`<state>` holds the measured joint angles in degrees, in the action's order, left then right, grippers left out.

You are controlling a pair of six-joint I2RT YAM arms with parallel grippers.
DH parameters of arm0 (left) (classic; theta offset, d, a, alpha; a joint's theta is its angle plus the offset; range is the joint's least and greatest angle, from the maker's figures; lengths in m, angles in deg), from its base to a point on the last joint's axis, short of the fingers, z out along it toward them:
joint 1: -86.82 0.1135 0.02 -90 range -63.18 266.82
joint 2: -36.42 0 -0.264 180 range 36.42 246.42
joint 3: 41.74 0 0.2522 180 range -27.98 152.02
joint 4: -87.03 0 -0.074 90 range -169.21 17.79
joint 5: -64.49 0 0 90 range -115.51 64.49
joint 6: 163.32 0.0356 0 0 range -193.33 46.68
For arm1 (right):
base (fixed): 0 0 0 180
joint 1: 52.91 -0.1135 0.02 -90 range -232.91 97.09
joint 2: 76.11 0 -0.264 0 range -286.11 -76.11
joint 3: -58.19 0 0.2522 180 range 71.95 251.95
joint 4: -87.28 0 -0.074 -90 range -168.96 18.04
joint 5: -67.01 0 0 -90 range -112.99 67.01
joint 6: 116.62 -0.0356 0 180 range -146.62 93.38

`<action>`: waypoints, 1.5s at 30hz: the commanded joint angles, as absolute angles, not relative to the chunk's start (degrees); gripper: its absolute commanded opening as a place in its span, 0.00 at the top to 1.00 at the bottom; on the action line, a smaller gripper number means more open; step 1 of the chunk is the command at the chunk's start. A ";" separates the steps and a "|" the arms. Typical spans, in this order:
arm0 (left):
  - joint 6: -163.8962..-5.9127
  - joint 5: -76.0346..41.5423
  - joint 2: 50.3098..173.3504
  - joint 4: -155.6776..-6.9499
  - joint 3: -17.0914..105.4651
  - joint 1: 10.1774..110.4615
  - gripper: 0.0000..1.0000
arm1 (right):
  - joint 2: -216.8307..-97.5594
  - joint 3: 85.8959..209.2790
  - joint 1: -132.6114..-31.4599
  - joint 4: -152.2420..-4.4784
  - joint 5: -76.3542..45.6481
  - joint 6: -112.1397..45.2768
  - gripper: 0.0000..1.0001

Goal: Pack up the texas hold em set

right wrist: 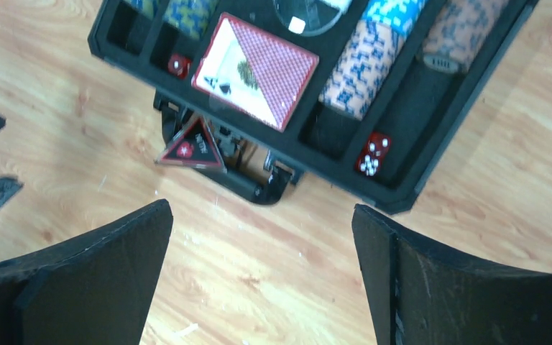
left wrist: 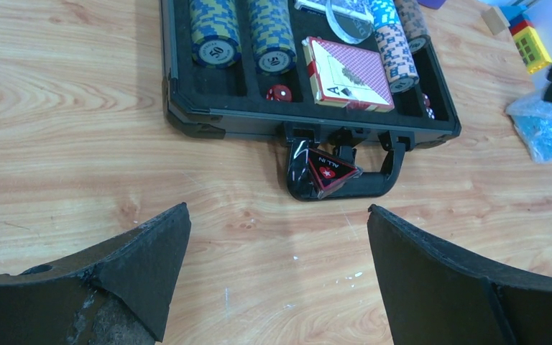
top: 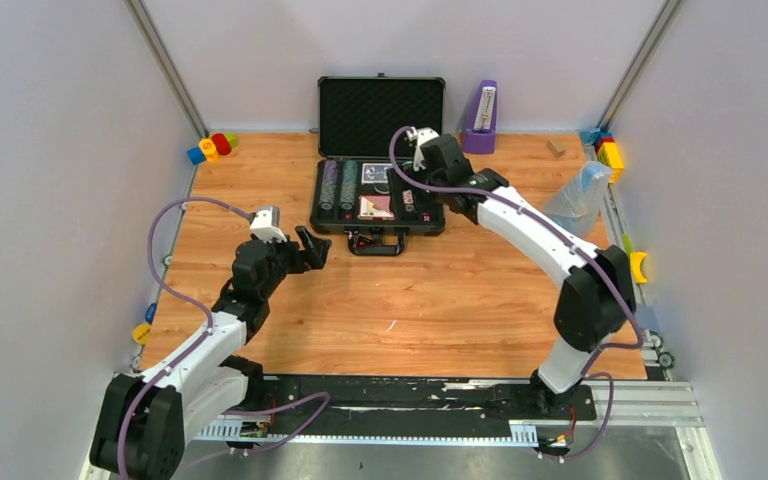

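Observation:
The black briefcase (top: 322,195) lies open at the back centre, its foam-lined lid (top: 381,112) upright and its handle (top: 377,244) towards me. Stacked chip cylinders (left wrist: 215,36) fill its slots beside a red card deck (left wrist: 348,75); a blue deck (top: 375,172) lies behind. A red triangular tag (left wrist: 328,172) lies on the handle (left wrist: 377,183). My left gripper (top: 312,248) is open and empty over bare wood, short of the handle (left wrist: 277,244). My right gripper (top: 432,180) is open and empty, hovering above the case's right side (right wrist: 262,244). Red dice (right wrist: 374,152) lie in the tray.
A purple metronome (top: 481,118) stands right of the lid. A clear plastic bag (top: 580,195) lies at the right. Toy blocks sit at the back left (top: 212,147) and back right (top: 608,150). Walls close in on three sides.

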<state>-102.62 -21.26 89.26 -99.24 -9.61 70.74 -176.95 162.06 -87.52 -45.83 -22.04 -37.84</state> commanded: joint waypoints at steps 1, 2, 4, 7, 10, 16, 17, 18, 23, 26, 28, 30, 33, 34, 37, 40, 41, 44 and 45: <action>-102.19 -19.56 91.37 -102.87 -8.48 70.91 0.00 | -167.87 151.91 -87.85 -52.60 -20.33 -36.79 0.02; -102.38 -19.37 91.67 -102.91 -8.23 70.91 0.00 | -165.94 150.15 -87.88 -54.74 -19.93 -36.57 0.02; -102.49 -19.00 92.26 -102.96 -7.97 70.91 0.00 | -161.52 143.22 -87.89 -60.50 -15.55 -35.98 0.01; -102.42 -18.94 92.56 -103.01 -7.96 70.91 0.00 | -154.99 134.75 -87.89 -72.01 -10.04 -37.34 0.00; -102.50 -18.77 92.50 -103.03 -8.03 70.91 0.00 | -152.72 129.48 -87.89 -81.74 -9.25 -37.45 0.00; -102.40 -19.21 89.64 -101.60 -8.18 70.91 0.00 | -156.91 132.74 -87.85 -81.13 -3.39 -37.91 0.00; -102.33 -19.46 89.05 -101.57 -8.62 70.91 0.00 | -156.82 133.37 -87.88 -80.41 -5.78 -38.38 0.00; -102.33 -19.95 87.62 -101.61 -8.90 70.91 0.00 | -156.05 133.68 -87.82 -79.75 -8.26 -38.93 0.00; -102.22 -20.28 86.55 -101.87 -9.61 70.91 0.00 | -148.22 125.66 -87.79 -88.39 -8.91 -36.84 0.00; -103.36 -20.70 88.38 -102.51 -9.41 70.91 0.00 | -147.20 123.85 -87.80 -89.27 -10.21 -37.57 0.00; -104.81 -21.34 89.64 -103.28 -9.34 70.91 0.00 | -147.30 124.21 -87.80 -86.50 -11.27 -38.26 0.00; -107.08 -21.64 90.46 -104.08 -9.53 70.91 0.00 | -146.40 123.16 -87.80 -84.84 -12.45 -39.42 0.02; -109.42 -23.44 90.03 -103.61 -9.39 70.91 0.00 | -141.81 117.37 -87.80 -87.00 -14.91 -40.22 0.01; -112.14 -25.22 89.82 -102.49 -9.23 70.91 0.00 | -140.27 115.28 -87.81 -87.72 -16.26 -40.69 0.01; -115.65 -28.68 90.26 -101.04 -9.36 70.91 0.02 | -136.21 111.12 -87.80 -87.68 -18.64 -42.21 0.00; -120.88 -25.72 91.29 -101.22 -8.48 70.91 0.07 | -132.73 107.11 -87.80 -88.09 -18.54 -43.45 0.00; -122.20 -23.91 92.13 -101.04 -8.30 70.91 0.08 | -131.77 105.67 -87.80 -88.67 -18.80 -43.79 0.00; -131.38 -21.66 94.13 -103.10 -8.77 70.63 0.01 | -129.56 101.03 -87.79 -89.99 -20.85 -45.57 0.00; -133.29 -22.17 94.97 -103.72 -9.24 69.87 0.01 | -129.04 100.03 -87.80 -90.02 -20.85 -46.16 0.00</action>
